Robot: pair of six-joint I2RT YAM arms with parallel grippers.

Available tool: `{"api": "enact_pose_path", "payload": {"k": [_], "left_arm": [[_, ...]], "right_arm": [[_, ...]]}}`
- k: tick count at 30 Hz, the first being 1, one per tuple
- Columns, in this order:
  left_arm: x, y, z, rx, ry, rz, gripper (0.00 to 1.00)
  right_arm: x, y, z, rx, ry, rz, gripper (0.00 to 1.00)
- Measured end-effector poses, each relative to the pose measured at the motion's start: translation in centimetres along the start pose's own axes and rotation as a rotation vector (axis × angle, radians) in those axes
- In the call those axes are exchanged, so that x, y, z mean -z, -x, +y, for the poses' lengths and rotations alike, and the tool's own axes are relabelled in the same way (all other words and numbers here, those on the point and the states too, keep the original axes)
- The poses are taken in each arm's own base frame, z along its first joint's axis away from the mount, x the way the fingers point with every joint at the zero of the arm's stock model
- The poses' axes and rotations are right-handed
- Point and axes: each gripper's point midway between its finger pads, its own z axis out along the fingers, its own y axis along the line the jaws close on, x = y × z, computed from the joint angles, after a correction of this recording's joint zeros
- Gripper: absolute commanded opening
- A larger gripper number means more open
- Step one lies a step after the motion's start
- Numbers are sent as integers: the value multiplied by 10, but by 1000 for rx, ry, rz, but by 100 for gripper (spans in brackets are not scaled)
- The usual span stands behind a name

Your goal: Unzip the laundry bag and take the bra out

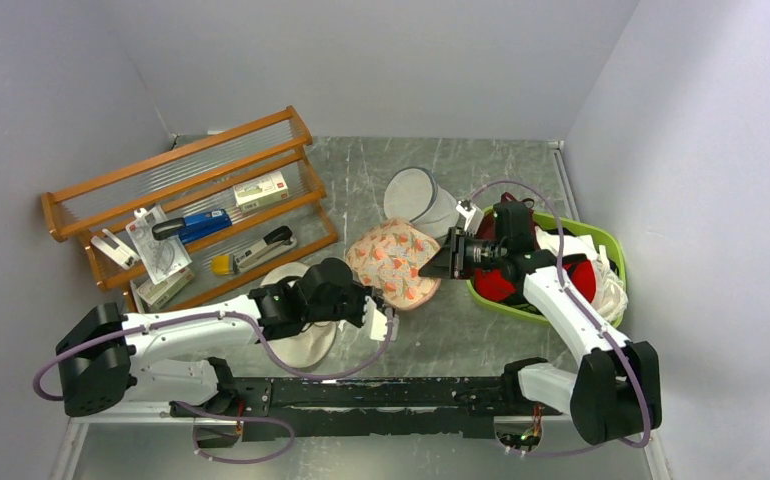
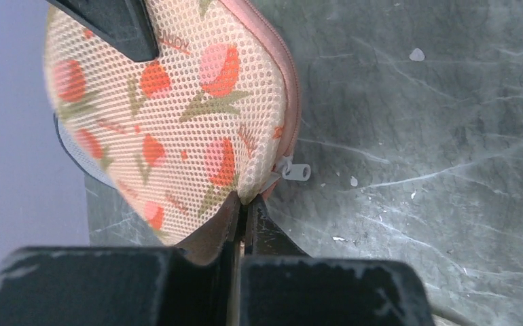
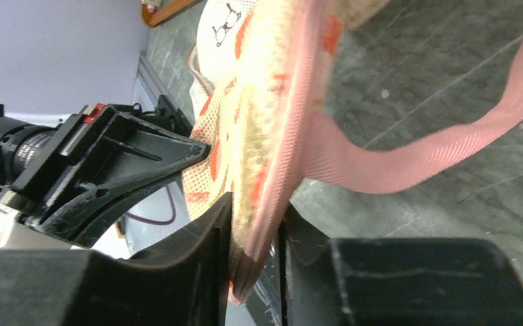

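Pale pink padded mesh laundry bag with red-orange flower print (image 1: 396,262) at mid-desk (image 1: 481,330) — held by the left gripper.
Left gripper (image 2: 245,207) clamped on its corner by the zipper; right gripper (image 3: 255,221) opening on its pink rim.

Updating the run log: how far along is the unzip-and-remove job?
Done: left gripper shut on the edge of the laundry bag, beside the zipper pull; right gripper opening on its rim. In hand: bag held in the left gripper. Remaining: visible zipper looks closed, pull ungrasped; no bra in view yet.
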Motion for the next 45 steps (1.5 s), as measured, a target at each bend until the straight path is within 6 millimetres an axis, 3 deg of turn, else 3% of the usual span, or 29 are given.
{"api": "enact_pose_path", "payload": {"k": [6, 9, 14, 18, 23, 29, 35, 42, 45], "left_arm": [[2, 0, 12, 80, 16, -20, 7], [1, 4, 31, 148, 39, -33, 7], [-4, 12, 63, 273, 82, -50, 7], [-8, 14, 72, 356, 92, -51, 7], [-14, 12, 70, 422, 75, -37, 7], [-22, 11, 74, 499, 61, -12, 7], [-27, 12, 81, 553, 59, -1, 7], [-31, 8, 74, 585, 33, 20, 7], [-31, 8, 72, 592, 26, 21, 7]], "right_arm": [[5, 15, -17, 33, -137, -77, 72], [19, 29, -21, 95, -237, -173, 79], [54, 54, -13, 205, -368, -354, 80], [72, 62, -4, 261, -411, -432, 77], [77, 54, 15, 308, -353, -444, 71], [74, 33, 40, 352, -227, -431, 48], [55, 15, 42, 304, -143, -392, 42], [11, -13, 52, 312, -130, -265, 34], [-6, -17, 47, 301, -165, -239, 28]]}}
